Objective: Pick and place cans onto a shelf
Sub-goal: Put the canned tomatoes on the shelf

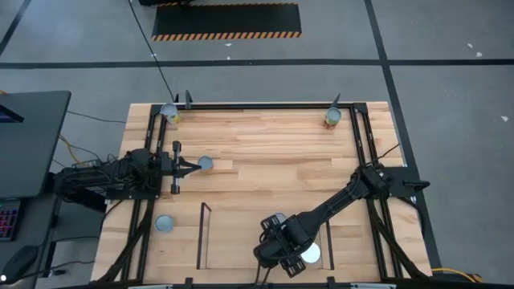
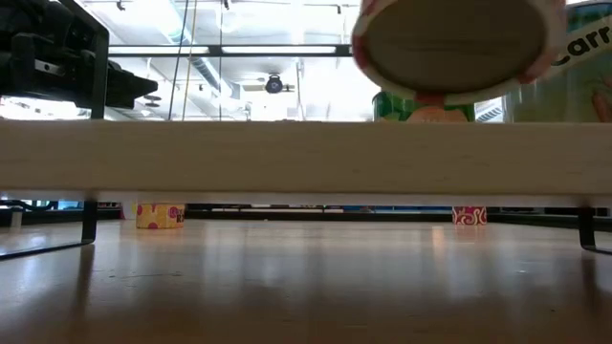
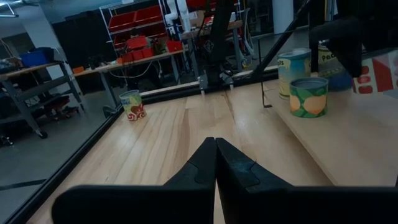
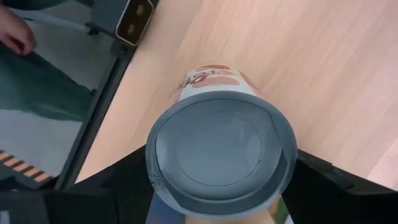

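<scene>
My right gripper (image 1: 281, 249) is shut on a can (image 4: 221, 155) with a silver-grey end and a red-and-white label, above the light-wood shelf (image 1: 241, 241) at the table's near edge. In the low view the can (image 2: 449, 43) hangs tilted above the shelf board (image 2: 306, 158). A white-topped can (image 1: 310, 255) and a grey-topped can (image 1: 277, 218) stand beside the gripper. My left gripper (image 1: 189, 167) is shut and empty at the table's left, pointing right. A can (image 1: 206, 164) stands just beyond its tips. The left wrist view shows its shut fingers (image 3: 216, 165). My right gripper pinches the can's round side wall (image 4: 152, 180) between its two fingers, one on each side, close to the silver-grey end that faces the wrist. The can is lifted clear of the shelf board and tilted, its other end (image 2: 449, 38) facing the table's near edge.
Single cans stand at the far left corner (image 1: 169, 113), the far right corner (image 1: 332, 118) and near left (image 1: 164, 224). A black outer frame (image 1: 265, 105) rings the table. Thin dark rails (image 1: 202, 234) bound the shelf. A person's hand (image 4: 15, 31) shows beyond the table edge.
</scene>
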Controlling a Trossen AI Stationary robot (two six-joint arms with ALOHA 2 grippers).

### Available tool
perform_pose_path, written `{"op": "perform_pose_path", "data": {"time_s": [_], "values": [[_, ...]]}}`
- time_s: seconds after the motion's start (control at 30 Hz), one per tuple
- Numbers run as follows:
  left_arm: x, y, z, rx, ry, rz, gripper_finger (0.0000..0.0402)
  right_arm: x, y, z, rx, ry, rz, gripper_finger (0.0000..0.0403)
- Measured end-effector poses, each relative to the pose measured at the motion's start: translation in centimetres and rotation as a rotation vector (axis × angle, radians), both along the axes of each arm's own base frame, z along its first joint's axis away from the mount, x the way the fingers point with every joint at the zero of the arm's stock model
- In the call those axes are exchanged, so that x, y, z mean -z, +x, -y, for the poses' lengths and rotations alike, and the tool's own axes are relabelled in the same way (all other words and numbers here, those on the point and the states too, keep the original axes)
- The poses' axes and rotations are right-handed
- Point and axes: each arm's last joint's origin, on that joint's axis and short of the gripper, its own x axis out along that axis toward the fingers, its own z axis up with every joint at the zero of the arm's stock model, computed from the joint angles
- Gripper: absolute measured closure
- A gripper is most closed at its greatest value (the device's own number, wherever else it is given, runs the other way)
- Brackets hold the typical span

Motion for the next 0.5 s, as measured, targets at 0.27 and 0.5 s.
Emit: {"op": "perform_pose_path", "data": {"time_s": [0.27,0.5], "values": [[0.0,0.0,0.0,0.000,0.000,0.000,0.0390,0.1,-1.0,-0.7,-0.030,-0.015,-0.045,0.0108],[0.0,0.0,0.0,0.000,0.000,0.000,0.0390,1.5,-0.3,-0.6,-0.029,-0.016,-0.064,0.0108]]}}
